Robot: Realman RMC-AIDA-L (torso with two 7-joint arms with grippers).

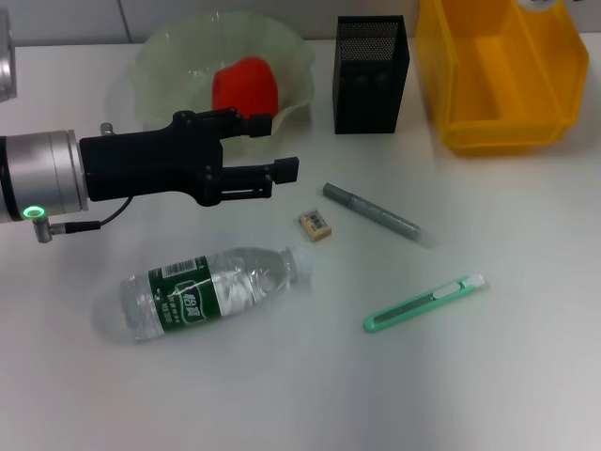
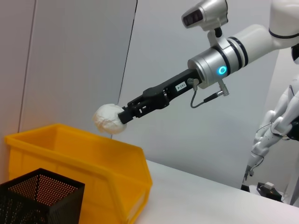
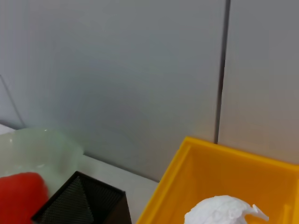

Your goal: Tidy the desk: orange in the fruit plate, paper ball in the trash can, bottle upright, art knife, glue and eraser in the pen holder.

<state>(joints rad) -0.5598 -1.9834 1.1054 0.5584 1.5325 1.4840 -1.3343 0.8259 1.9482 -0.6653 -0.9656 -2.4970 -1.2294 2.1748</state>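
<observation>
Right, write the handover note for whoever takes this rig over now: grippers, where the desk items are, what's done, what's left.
Right gripper: shut on the paper ball, held above the yellow trash bin; not yet released.
Left gripper: open and holding nothing, above the table beside the fruit plate.
Done: orange is in the fruit plate.
Left: drop the paper ball; stand up the bottle, lying on its side; put the eraser, grey glue stick and green art knife, all lying on the table, into the black mesh pen holder.
</observation>
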